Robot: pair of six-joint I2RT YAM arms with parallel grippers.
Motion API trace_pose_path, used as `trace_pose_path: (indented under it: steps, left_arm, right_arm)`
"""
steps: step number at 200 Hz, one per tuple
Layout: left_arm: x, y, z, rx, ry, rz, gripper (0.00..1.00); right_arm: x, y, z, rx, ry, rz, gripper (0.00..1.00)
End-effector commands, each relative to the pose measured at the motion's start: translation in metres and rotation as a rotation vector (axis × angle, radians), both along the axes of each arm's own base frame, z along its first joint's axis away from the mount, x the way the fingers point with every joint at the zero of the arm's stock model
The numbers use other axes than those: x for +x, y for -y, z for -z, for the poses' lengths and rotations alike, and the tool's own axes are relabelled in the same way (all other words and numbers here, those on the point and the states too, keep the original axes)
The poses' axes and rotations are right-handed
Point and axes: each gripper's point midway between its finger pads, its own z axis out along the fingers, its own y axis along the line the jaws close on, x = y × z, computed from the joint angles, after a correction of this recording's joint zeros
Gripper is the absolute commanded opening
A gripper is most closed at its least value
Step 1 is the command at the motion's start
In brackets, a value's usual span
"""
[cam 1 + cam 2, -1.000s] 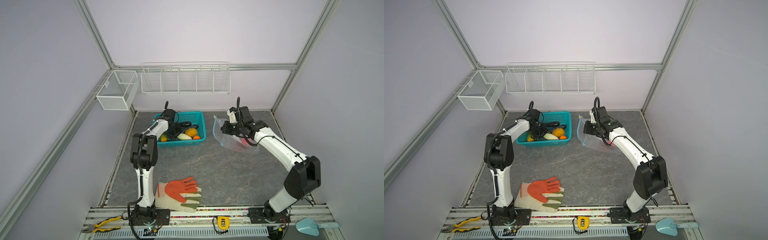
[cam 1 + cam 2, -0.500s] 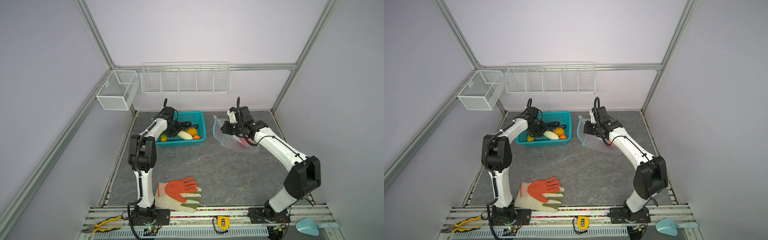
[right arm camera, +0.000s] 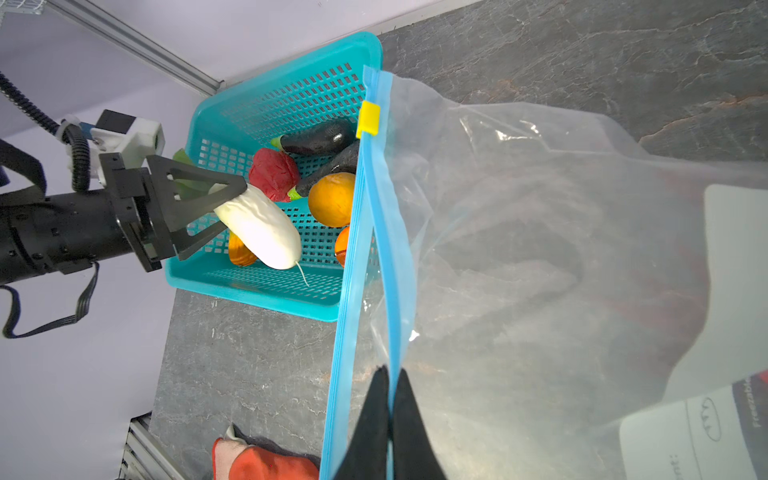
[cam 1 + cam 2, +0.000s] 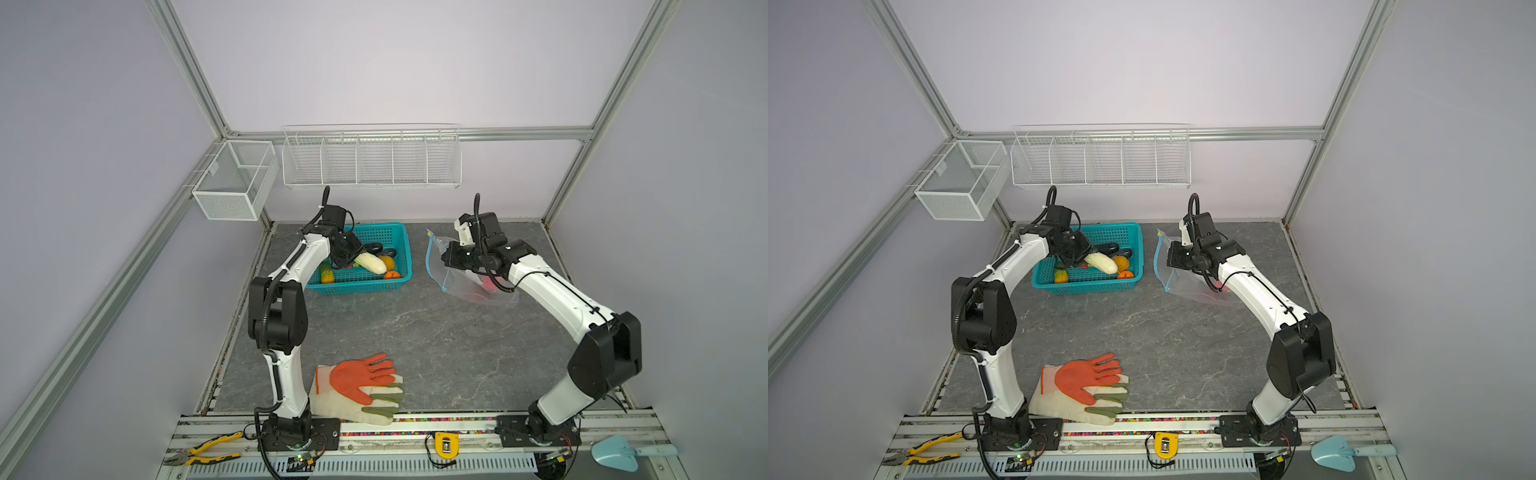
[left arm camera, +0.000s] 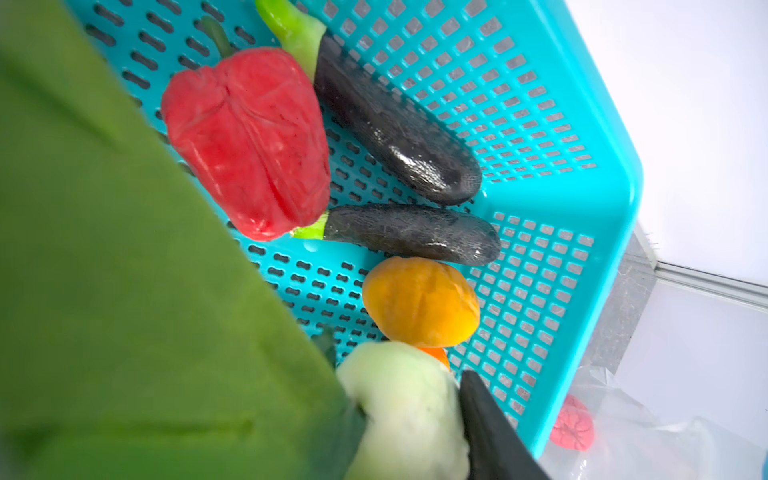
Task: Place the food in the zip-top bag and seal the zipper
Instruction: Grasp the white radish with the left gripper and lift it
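Right wrist view: right gripper (image 3: 390,399) clamping one lip of zipper (image 3: 392,299) (yellow slider (image 3: 368,118) sitting at far end), holding zip-top bag (image 3: 540,249) mouth apart just beside teal basket (image 3: 257,291). Left gripper (image 3: 235,205) gripping white radish (image 3: 262,226) over basket; red pepper (image 5: 249,141), two eggplants (image 5: 399,137), orange fruit (image 5: 419,301) lying inside, one red piece (image 5: 571,424) sitting in bag.

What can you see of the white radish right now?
The white radish is a smooth, plump, tapered toy with a thin root thread at its free end and green leaves at the other. The left hand pinches it near the leafy end, holding it slanted over the teal basket, tip toward the bag.
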Motion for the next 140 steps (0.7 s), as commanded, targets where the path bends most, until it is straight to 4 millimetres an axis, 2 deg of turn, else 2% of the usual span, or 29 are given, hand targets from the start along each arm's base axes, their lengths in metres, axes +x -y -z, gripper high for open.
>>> trace_pose_path:
  steps: [1, 77, 140]
  left_arm:
    - [0.001, 0.001, -0.029, -0.006, 0.054, -0.012, 0.33]
    - [-0.014, 0.014, -0.061, 0.003, 0.125, 0.009, 0.32]
    - [-0.026, 0.041, -0.098, -0.017, 0.204, 0.046, 0.31]
  right_arm:
    - [0.003, 0.0, -0.005, 0.007, 0.007, 0.002, 0.06]
    - [0.002, -0.005, 0.0, 0.009, -0.008, -0.001, 0.06]
    - [0.002, -0.01, 0.001, 0.004, -0.008, -0.007, 0.07]
